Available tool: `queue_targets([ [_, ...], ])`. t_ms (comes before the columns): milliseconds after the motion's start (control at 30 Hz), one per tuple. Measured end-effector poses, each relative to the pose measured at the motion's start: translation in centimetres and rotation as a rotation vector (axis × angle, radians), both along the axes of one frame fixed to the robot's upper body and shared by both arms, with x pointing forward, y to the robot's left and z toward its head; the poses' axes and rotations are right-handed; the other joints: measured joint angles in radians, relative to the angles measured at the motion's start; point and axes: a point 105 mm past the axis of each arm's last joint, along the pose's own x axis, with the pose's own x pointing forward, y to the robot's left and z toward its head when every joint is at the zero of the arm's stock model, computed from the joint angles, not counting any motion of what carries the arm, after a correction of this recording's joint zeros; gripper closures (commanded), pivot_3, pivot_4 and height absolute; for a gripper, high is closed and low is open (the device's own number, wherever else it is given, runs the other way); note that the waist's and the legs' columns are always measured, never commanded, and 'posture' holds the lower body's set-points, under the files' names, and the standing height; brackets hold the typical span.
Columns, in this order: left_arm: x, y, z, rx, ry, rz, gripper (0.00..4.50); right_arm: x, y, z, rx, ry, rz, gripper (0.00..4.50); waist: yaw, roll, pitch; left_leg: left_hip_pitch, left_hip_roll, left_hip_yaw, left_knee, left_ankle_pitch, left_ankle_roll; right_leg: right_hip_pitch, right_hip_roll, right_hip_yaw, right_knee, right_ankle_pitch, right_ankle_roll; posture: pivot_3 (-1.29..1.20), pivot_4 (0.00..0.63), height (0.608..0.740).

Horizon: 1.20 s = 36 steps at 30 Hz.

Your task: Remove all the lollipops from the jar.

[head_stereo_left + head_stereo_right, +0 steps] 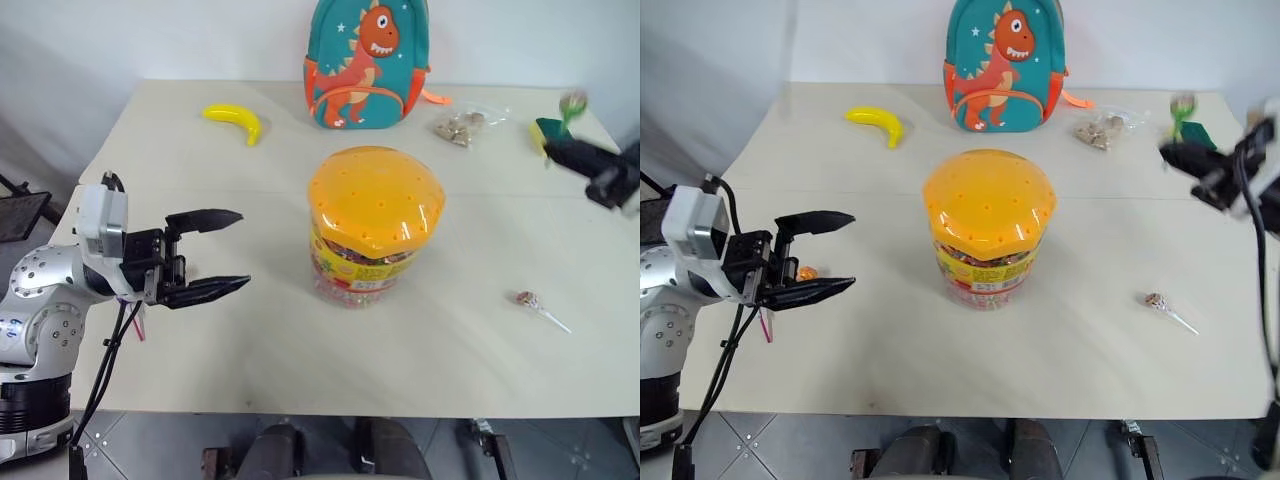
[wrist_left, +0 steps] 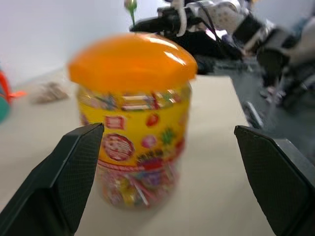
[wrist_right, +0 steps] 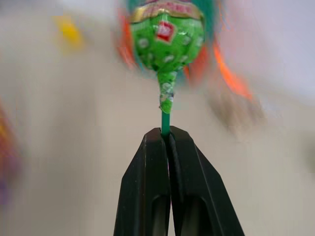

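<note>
Right tool (image 3: 166,132) is clenched on the thin green stick of a green lollipop (image 3: 166,37), held in the air well to the right of the jar (image 1: 373,225), over the worktop's (image 1: 200,340) far right edge. Left tool (image 1: 226,253) hangs released, its two black fingers spread wide and pointing sideways at the jar from its left, with nothing held between them.

One jar stands upright near the middle of the worktop, its wavy orange lid on and wrapped candies showing through the clear wall. Open surface lies all round it; the front edge is well clear of it. Four lollipops can be counted outside the jar: the green one in the right tool, a pinkish-silver lollipop (image 1: 530,301) lying flat to the jar's front right, an orange lollipop (image 1: 806,272) on the worktop to its left, seen between the left tool's fingers, and one whose pink stick shows below the left tool.

Behind the jar stand one dinosaur backpack (image 1: 366,62), one banana (image 1: 236,119) and one clear snack bag (image 1: 461,126)
</note>
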Motion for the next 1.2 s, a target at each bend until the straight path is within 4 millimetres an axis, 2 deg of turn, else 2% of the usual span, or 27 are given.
queue_targets([
  [100,0.0,-0.2,-0.5,0.020,0.007,-0.016,0.00,-2.3,-3.7,-5.4,-0.148,0.255,-0.150,4.48,0.000,0.000,0.000,0.003,0.003,0.003,0.000,0.000,-0.001,0.001,0.001,-0.003,0.001,0.000,0.000,0.00,0.150,0.740],
  [167,0.0,-0.3,-0.7,0.028,0.008,-0.023,0.00,-3.4,-4.8,-8.1,-0.174,0.373,-0.207,4.48,-0.001,0.000,0.000,0.005,0.004,0.007,0.000,0.001,-0.001,0.001,0.000,-0.003,0.002,0.000,0.000,0.00,0.150,0.740],
  [333,0.1,-0.6,-1.1,0.047,0.009,-0.028,0.00,-4.8,-5.8,-11.6,-0.230,0.481,-0.271,4.48,-0.001,0.001,0.000,0.007,0.004,0.008,0.000,0.000,-0.002,0.001,0.000,-0.002,0.003,0.000,0.000,0.00,0.150,0.740],
  [433,0.1,-0.6,-1.1,0.048,0.016,-0.019,0.00,-5.6,-6.4,-13.2,-0.254,0.510,-0.298,3.76,0.004,0.001,-0.001,0.006,0.004,0.006,0.000,0.000,-0.003,0.001,0.000,-0.002,0.002,0.000,0.000,0.00,0.150,0.740],
  [600,0.4,-0.6,-1.2,0.048,0.031,0.004,0.00,-5.7,-6.8,-12.7,-0.245,0.466,-0.300,2.10,0.004,0.001,0.000,0.006,0.004,0.006,0.001,0.000,-0.002,0.002,0.000,-0.003,0.001,0.000,0.001,0.00,0.150,0.740],
  [700,0.6,-0.1,-1.4,0.078,0.044,0.047,0.00,-5.6,-6.3,-11.4,-0.234,0.363,-0.236,1.14,0.003,0.001,0.000,0.006,0.004,0.006,0.000,0.000,-0.003,0.002,0.001,-0.003,0.001,0.000,0.001,0.00,0.150,0.740],
  [800,1.2,1.0,-1.7,0.091,0.057,0.131,0.00,-5.5,-3.5,-8.8,-0.125,0.158,-0.037,0.16,0.003,0.001,0.000,0.007,0.005,0.006,0.000,0.000,-0.003,0.002,0.003,-0.003,0.000,0.000,0.001,0.00,0.150,0.740],
  [833,1.4,1.5,-1.9,0.090,0.060,0.166,0.00,-5.5,-2.3,-7.6,-0.088,0.068,0.033,0.02,0.002,0.001,0.000,0.007,0.005,0.007,-0.001,0.000,-0.003,0.002,0.003,-0.003,0.000,0.000,0.001,0.00,0.150,0.740],
  [933,2.3,3.1,-2.6,0.090,0.069,0.276,0.00,-5.3,0.0,-4.1,0.005,-0.157,0.146,0.02,0.001,0.001,0.000,0.007,0.005,0.007,0.000,0.000,-0.003,0.002,0.002,-0.003,0.001,0.001,0.001,0.00,0.150,0.740],
  [1000,2.6,3.9,-2.6,0.084,0.057,0.333,0.00,-5.5,2.1,-2.7,0.025,-0.219,0.239,0.02,0.001,0.001,0.000,0.007,0.005,0.005,0.000,-0.001,-0.003,0.002,0.001,-0.002,0.001,0.001,0.001,0.00,0.150,0.740],
  [1067,2.4,4.8,-2.9,0.093,0.042,0.385,0.00,-5.9,5.0,-2.2,0.037,-0.248,0.355,0.02,0.002,0.001,0.000,0.007,0.005,0.003,-0.001,-0.001,-0.004,0.003,0.000,0.000,0.000,0.000,0.000,0.00,0.150,0.740],
  [1100,2.3,5.3,-3.6,0.108,0.047,0.414,0.00,-6.4,7.5,-2.6,0.033,-0.257,0.453,0.02,0.002,0.001,0.000,0.007,0.005,0.002,-0.001,-0.002,-0.005,0.003,0.001,0.001,0.000,0.000,0.000,0.00,0.150,0.740],
  [1200,1.7,6.1,-5.0,0.139,0.069,0.453,0.00,-7.6,11.7,-5.0,0.002,-0.227,0.645,0.02,0.007,0.001,0.000,0.005,0.004,0.001,0.000,-0.002,-0.004,0.002,0.000,0.000,0.000,0.000,0.000,0.00,0.150,0.740],
])
